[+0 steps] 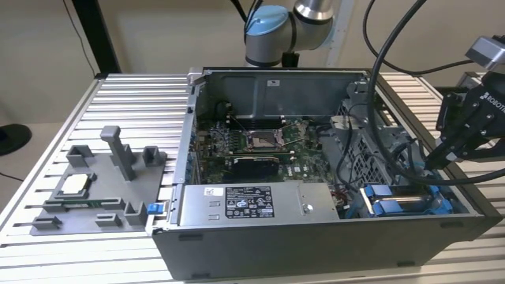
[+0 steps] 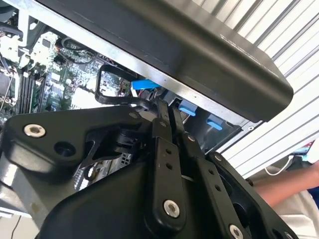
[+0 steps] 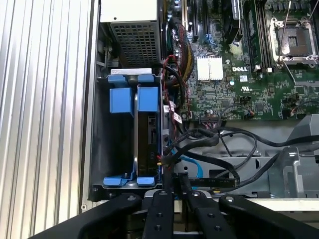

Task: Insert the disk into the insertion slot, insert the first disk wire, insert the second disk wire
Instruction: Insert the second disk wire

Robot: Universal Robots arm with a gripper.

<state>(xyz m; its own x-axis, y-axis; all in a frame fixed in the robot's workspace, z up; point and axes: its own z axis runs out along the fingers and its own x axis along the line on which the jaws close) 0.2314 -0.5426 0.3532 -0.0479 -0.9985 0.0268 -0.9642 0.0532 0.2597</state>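
We log the exterior view: case (image 1: 316,248) on the tabletop (image 1: 142,89), fixture tray (image 1: 94,189) at its 9 o'clock, power box (image 1: 252,204) at 6. The disk (image 1: 398,207) sits in the slot (image 3: 102,149) at the 4 o'clock corner. The pincer (image 1: 432,161) at 3 o'clock, near the slot, looks clenched on a black wire (image 2: 107,82). Risks, we judge: the wire snags the loose cables (image 3: 214,149), or its plug twists and misses the socket.
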